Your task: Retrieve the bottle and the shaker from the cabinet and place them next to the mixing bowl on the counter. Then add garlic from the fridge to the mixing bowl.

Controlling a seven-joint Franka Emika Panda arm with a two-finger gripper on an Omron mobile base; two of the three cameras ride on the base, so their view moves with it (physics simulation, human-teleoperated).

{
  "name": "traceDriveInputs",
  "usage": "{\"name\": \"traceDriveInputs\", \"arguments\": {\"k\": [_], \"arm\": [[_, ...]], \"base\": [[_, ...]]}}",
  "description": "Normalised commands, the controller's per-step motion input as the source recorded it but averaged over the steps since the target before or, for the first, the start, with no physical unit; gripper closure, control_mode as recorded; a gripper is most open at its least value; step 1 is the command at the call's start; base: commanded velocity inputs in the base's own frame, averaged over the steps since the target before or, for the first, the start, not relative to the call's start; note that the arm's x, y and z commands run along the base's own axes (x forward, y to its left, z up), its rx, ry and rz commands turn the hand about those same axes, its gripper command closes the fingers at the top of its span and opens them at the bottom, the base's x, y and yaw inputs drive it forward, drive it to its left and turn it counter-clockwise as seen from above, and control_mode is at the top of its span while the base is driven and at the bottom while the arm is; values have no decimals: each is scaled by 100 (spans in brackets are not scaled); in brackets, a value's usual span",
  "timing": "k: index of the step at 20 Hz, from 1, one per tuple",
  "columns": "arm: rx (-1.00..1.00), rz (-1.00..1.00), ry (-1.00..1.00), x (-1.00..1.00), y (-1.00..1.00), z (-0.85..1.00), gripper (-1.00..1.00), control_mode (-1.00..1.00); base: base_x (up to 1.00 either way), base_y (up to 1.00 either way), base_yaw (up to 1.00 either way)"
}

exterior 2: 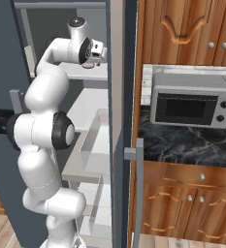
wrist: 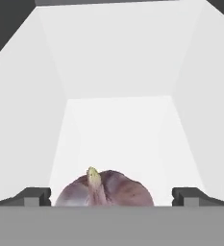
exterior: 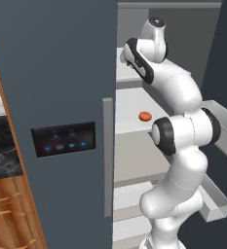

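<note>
Both fingers of your gripper point(wrist: 111, 197) stand spread wide — the garlic point(wrist: 105, 190) sits between them, ungripped, on the fridge shelf point(wrist: 118, 129).

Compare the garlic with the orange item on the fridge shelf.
The garlic is purplish with a pale green tip; the orange item is plain orange. The garlic sits between the open gripper's fingertips; the orange item lies on a lower shelf, away from the gripper. Both are rounded and rest on white shelves.

Papery purplish skin on the garlic point(wrist: 106, 191), matt white fridge shelf point(wrist: 118, 125), glossy wooden cabinets point(exterior 2: 182, 31), polished dark stone countertop point(exterior 2: 192, 143).
</note>
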Motion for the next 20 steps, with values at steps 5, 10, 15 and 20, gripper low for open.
{"name": "traceDriveInputs", "arguments": {"k": [5, 10, 15, 20], "arm": [[0, 0, 0, 0, 0, -36, -100, -100], [0, 0, 0, 0, 0, 0, -100, -100], [1, 0, 0, 0, 0, -11, -100, -100], [2, 0, 1, 0, 0, -15, 100, -100]], "base": [[0, 0, 0], [0, 0, 0], [0, 0, 0], [0, 0, 0]]}}
